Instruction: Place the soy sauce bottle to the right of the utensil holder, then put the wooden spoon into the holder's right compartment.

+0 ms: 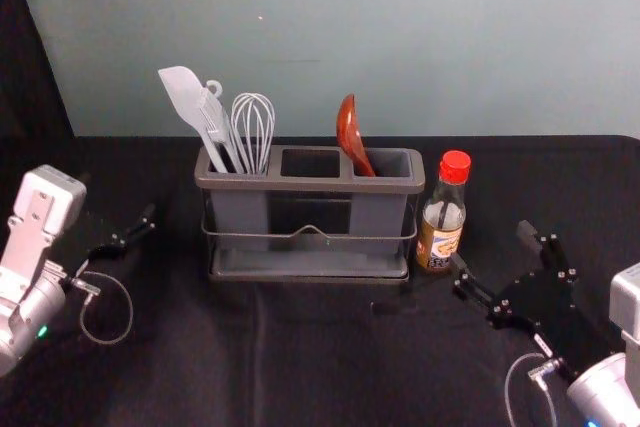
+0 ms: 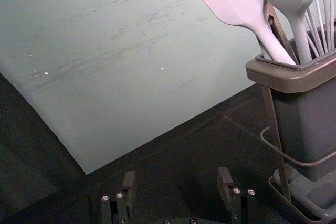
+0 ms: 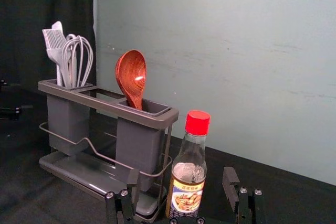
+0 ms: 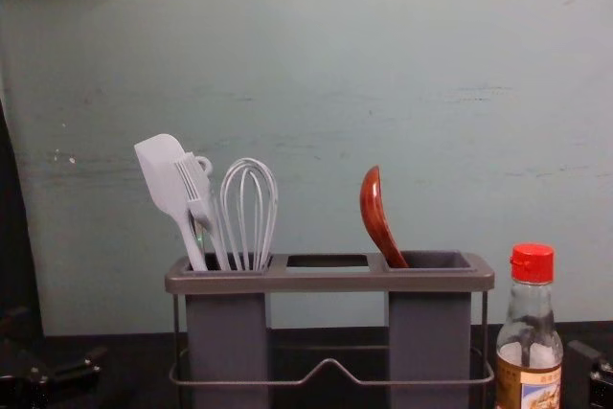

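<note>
"Where's the soy sauce bottle (image 1: 440, 245)?"

"Just ahead of the right gripper (image 1: 492, 247), nearer its left finger than its right. In the right wrist view it stands beyond the gap between the two."

"Has the gripper got hold of it?"

"No. The fingers are spread wide, with nothing between them. Whether the left fingertip brushes the glass, I can't tell."

"How does the bottle stand?"

"Upright, long axis vertical, red cap (image 1: 455, 167) on top, just to the right of the utensil holder (image 1: 310, 184)."

"And the wooden spoon (image 1: 348, 132)?"

"Beyond the right gripper's fingers and off to their left, in the holder's right compartment (image 1: 378, 222). Bowl up, handle down inside; its long axis slants, the bowl end leaning left."

"Farther out?"

"The holder's middle opening (image 1: 310, 163), then the left compartment (image 1: 240, 215), with a spatula (image 1: 182, 92), a brush (image 4: 191, 179) and a whisk (image 1: 253, 117). Those are beyond the left gripper (image 1: 118, 200) and to its right."

"And that one's fingers?"

"Wide apart too, holding nothing, off to the left of the holder."
</note>
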